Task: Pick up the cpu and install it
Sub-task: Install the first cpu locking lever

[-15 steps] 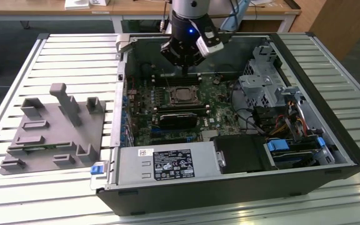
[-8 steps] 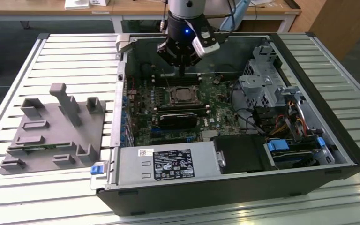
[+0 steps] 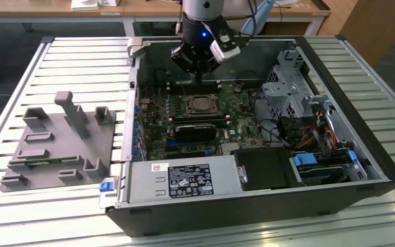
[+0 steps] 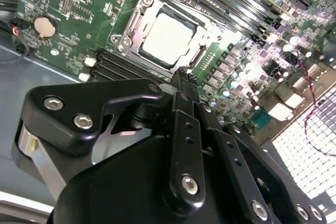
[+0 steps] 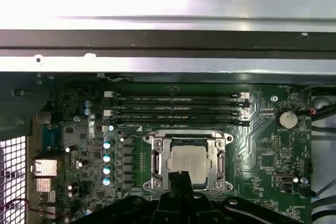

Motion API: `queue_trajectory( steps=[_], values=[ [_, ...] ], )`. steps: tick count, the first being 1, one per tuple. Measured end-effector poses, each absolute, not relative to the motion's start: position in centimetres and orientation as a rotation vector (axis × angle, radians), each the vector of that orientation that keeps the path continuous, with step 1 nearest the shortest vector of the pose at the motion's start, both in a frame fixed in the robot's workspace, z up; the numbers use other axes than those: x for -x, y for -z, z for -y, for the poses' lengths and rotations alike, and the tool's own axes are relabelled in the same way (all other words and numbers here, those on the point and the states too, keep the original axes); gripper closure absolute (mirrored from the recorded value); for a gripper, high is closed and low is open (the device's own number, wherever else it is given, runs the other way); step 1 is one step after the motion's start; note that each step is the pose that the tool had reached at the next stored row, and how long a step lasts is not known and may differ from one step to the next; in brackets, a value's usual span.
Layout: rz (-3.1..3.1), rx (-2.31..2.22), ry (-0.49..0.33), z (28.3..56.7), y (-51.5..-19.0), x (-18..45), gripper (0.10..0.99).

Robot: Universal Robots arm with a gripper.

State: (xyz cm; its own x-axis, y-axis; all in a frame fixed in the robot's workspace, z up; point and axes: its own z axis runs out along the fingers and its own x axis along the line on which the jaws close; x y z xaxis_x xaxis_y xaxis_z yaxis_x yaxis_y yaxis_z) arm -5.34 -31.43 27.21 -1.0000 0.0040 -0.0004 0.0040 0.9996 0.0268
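Note:
The cpu (image 3: 199, 104), a small square chip with a silvery top, lies flat in the metal-framed socket of the green motherboard (image 3: 235, 110) inside the open computer case (image 3: 362, 149). Both wrist views show it seated in the frame (image 4: 167, 39) (image 5: 190, 162). My gripper (image 3: 199, 81) hangs above the board just behind the socket. Its thin black fingers (image 4: 185, 77) are pressed together with nothing between them, and their tips stand at the socket's edge, apart from the chip. In the first wrist view the gripper (image 5: 180, 174) overlaps the near edge of the socket frame.
A grey plastic fixture with upright posts (image 3: 53, 149) lies on the slatted table at the exterior view's left. A black module (image 3: 194, 131), memory slots (image 5: 176, 109), the power supply (image 3: 183, 180) and a drive cage (image 3: 287, 92) surround the socket. Case walls rise on all sides.

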Motion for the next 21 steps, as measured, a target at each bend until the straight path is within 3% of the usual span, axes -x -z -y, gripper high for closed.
queue_trajectory(
  steps=[21],
  values=[
    [-3.141,0.003,-0.042,31.2,-26.3,8.6,0.98]
  ],
)
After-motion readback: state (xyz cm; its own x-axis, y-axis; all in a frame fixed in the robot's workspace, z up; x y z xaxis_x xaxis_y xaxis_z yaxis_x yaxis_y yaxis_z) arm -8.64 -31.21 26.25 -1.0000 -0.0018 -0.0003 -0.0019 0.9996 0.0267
